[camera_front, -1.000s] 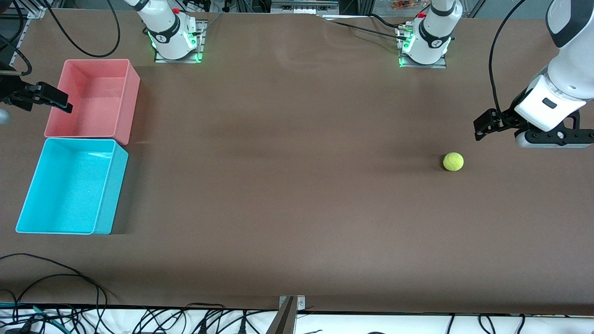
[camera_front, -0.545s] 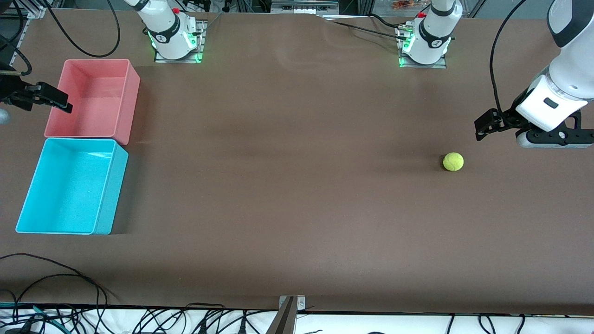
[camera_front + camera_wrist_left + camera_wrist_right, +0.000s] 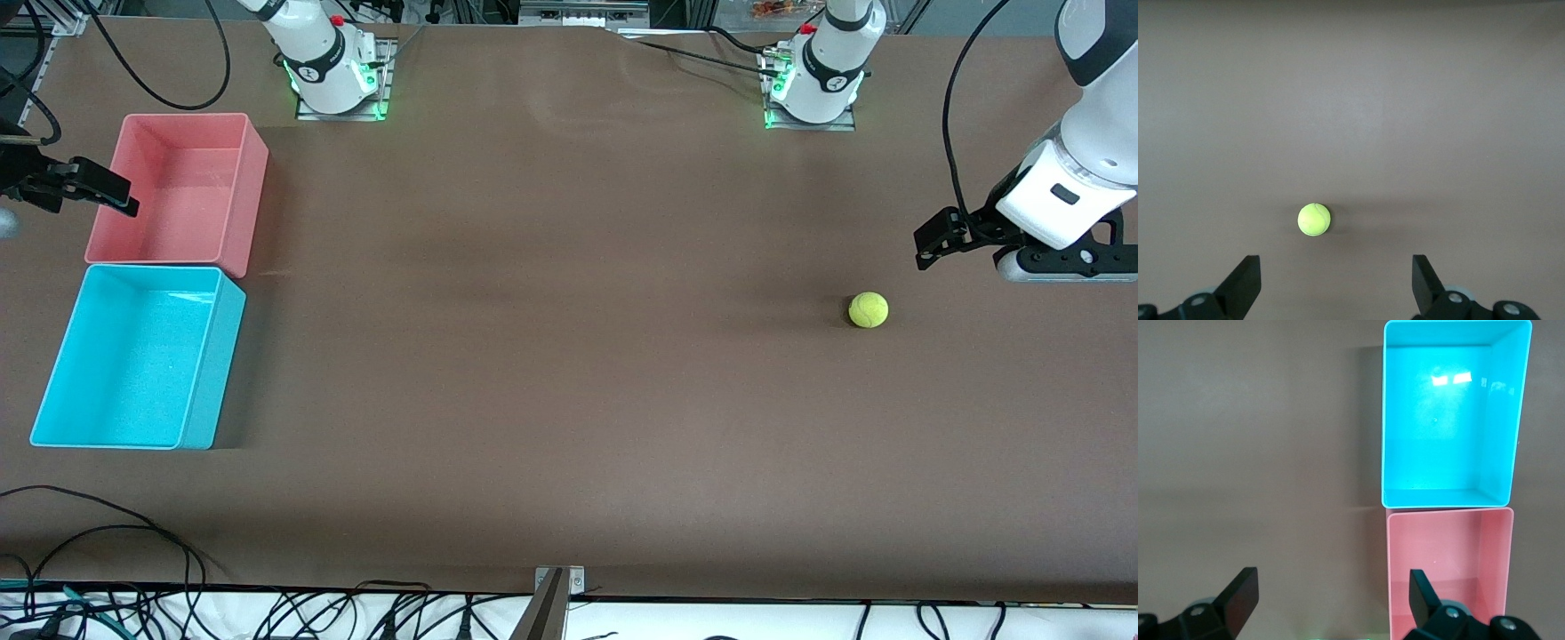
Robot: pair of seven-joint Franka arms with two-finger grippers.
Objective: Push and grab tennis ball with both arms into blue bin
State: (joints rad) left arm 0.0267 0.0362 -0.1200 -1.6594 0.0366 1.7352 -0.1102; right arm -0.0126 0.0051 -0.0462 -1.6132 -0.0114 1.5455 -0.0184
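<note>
My left gripper [image 3: 933, 242] is spread empty near the tennis ball [image 3: 869, 309]; an off-centre push likely rolls it wide of the blue bin [image 3: 53, 382].

The right tool [image 3: 111, 197] is half cut off by the front view's edge beside the pink bin [image 3: 233, 182].

Your two arms are glossy white shells with dark grey joint bands; each base [image 3: 811, 84] sits on a metal plate and glows green at its foot. A black cable [image 3: 949, 133] loops down to the left end effector [image 3: 935, 242], a black two-finger piece just ahead of a white wrist block with a dark slot. The right end effector [image 3: 84, 188] is likewise black. Its fingers [image 3: 1238, 597] are flat wedge-shaped blades with small silver screws behind them.
</note>
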